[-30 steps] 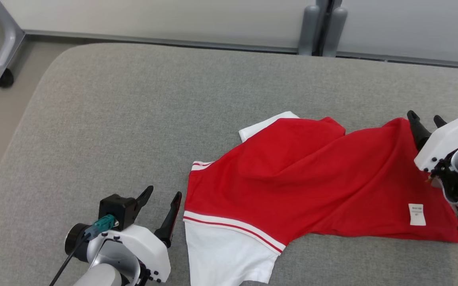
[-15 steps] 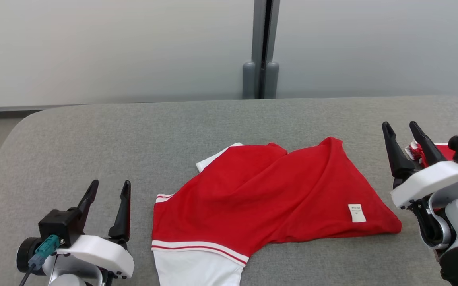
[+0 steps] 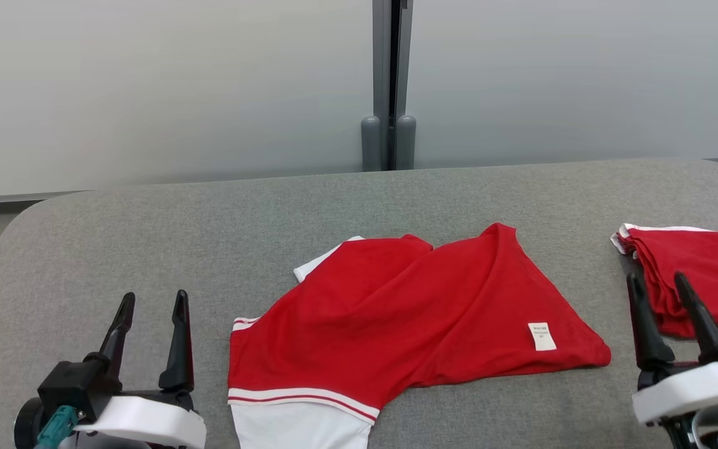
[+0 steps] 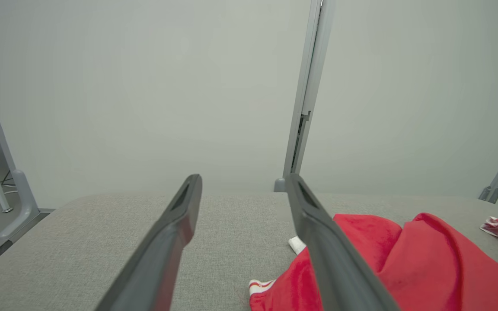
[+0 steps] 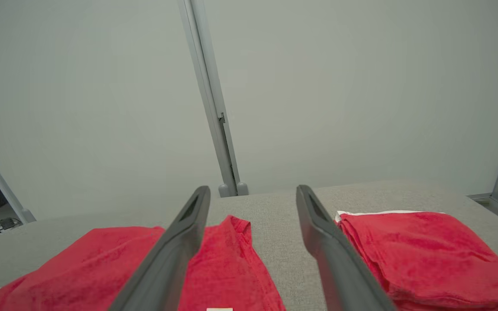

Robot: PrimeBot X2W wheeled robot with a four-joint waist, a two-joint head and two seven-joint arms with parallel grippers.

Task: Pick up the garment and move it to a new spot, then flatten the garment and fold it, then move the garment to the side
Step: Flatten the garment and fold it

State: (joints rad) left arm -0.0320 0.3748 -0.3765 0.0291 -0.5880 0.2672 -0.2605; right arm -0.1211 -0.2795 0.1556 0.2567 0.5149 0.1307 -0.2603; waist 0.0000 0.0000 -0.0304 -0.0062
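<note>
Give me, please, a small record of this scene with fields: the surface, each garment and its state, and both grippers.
surface: grey padded table, with a grey post behind it
main garment: red and white shirt, middle of the table, spread but creased, not folded
detail: white label showing near the shirt's right end
second garment: folded red garment, at the table's right side, apart from the shirt
left gripper: open, holding nothing, left of the shirt
right gripper: open, holding nothing, between the two garments
</note>
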